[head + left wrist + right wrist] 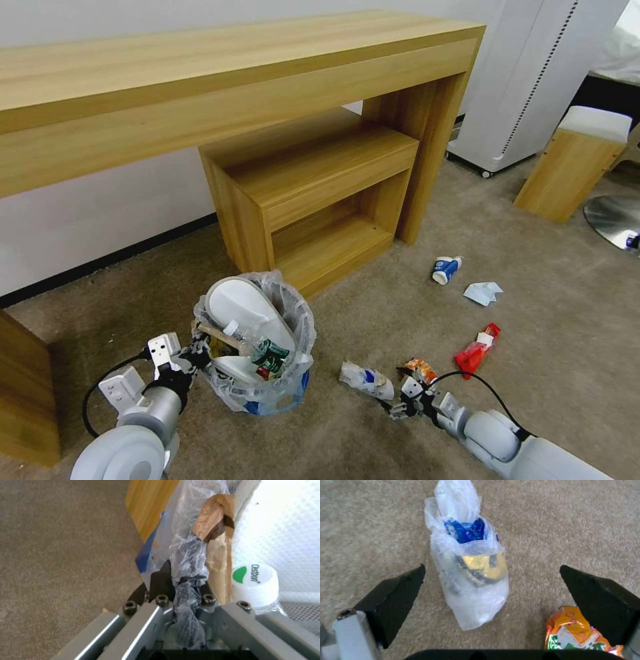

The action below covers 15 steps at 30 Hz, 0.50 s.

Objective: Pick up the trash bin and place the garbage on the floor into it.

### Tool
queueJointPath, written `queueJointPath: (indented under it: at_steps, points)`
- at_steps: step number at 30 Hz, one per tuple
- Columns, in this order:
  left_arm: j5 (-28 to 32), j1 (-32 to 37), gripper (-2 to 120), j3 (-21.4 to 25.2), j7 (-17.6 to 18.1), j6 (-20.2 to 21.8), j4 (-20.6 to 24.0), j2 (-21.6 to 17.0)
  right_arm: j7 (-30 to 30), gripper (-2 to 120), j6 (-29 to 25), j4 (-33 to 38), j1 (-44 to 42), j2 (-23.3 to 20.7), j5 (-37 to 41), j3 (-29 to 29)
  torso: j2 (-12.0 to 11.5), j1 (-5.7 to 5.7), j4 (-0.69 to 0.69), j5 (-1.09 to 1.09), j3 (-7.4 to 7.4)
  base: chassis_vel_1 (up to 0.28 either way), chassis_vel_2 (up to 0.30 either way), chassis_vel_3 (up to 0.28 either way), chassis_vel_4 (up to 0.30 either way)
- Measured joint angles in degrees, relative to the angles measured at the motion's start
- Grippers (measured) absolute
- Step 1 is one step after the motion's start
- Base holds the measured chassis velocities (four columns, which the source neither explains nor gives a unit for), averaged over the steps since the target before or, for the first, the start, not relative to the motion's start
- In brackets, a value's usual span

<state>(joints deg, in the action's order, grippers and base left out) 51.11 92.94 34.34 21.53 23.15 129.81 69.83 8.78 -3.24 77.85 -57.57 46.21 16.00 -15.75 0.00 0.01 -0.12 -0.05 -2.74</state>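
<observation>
Your left claw [197,349] is clamped on the trash bin [257,373] liner at 7 o'clock on the floor [373,320]; inside lie a slipper [248,312] and a "Cestbon"-capped bottle [256,585]. Your right claw [493,590] gapes around a plastic-wrapped piece of garbage [470,575] at 5 o'clock.

Bottle cap [255,580]: "Cestbon" is printed in dark grey beside a green mark, on white plastic.
Other litter: no lettering can be read.

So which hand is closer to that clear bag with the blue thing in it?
Right. The right hand hovers open, straddling the clear bag on the floor; the left hand is shut on the trash bin rim, farther away.
</observation>
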Motion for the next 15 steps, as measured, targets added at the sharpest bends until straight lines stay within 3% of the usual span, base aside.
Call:
queueJointPath:
  at_steps: [15]
  points:
    - [0.56, -0.15, 2, 0.12, 0.22, -0.09, 0.93, -0.23, 0.23, 100, -0.73, -3.72, 1.56, 2.15, -0.23, -1.33, 0.0, 0.0, 0.0, 0.01, 0.0, 0.0, 0.0, 0.0, 0.0]
